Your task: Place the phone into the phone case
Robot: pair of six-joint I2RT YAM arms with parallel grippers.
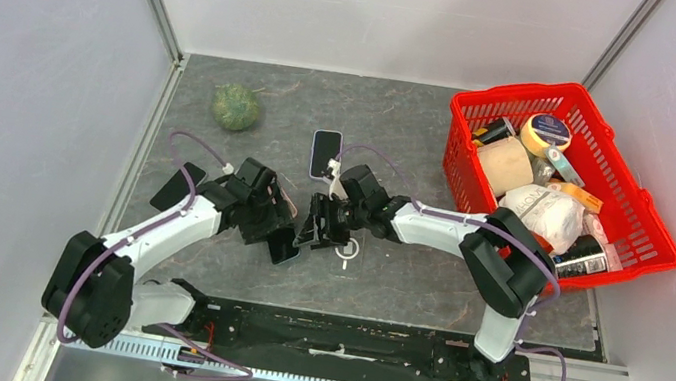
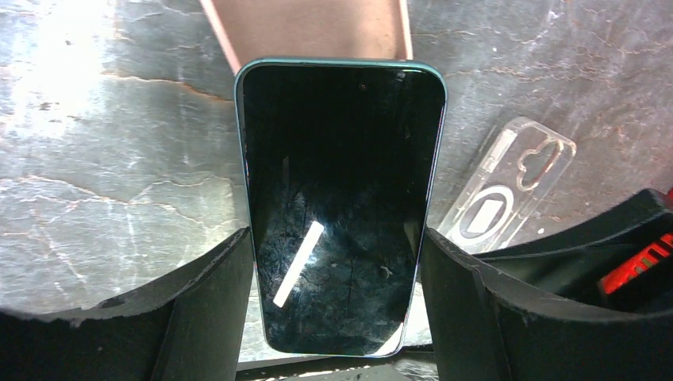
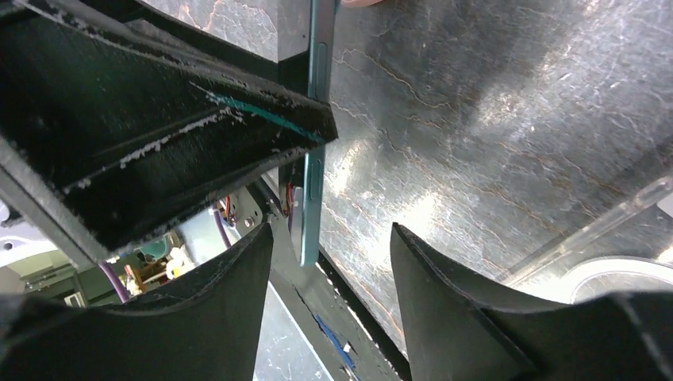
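Observation:
In the left wrist view the phone [image 2: 341,175], dark-screened with a teal rim, stands between my left gripper's [image 2: 337,238] fingers, which press on both long edges. It is held off the table just left of centre, under the left gripper [image 1: 279,232]. The clear phone case [image 2: 508,190] lies flat on the table to the right of it [image 1: 346,249]. My right gripper [image 1: 316,226] faces the left one. Its open fingers straddle the phone's thin teal edge [image 3: 311,190] with gaps on both sides, and the case's rim [image 3: 611,266] shows at lower right.
A second phone [image 1: 324,153] lies flat behind the grippers, and a pinkish flat thing [image 2: 309,28] shows beyond the held phone. A black slab [image 1: 178,187] lies by the left arm. A green ball [image 1: 235,106] sits back left. A red basket [image 1: 651,232] of goods stands right.

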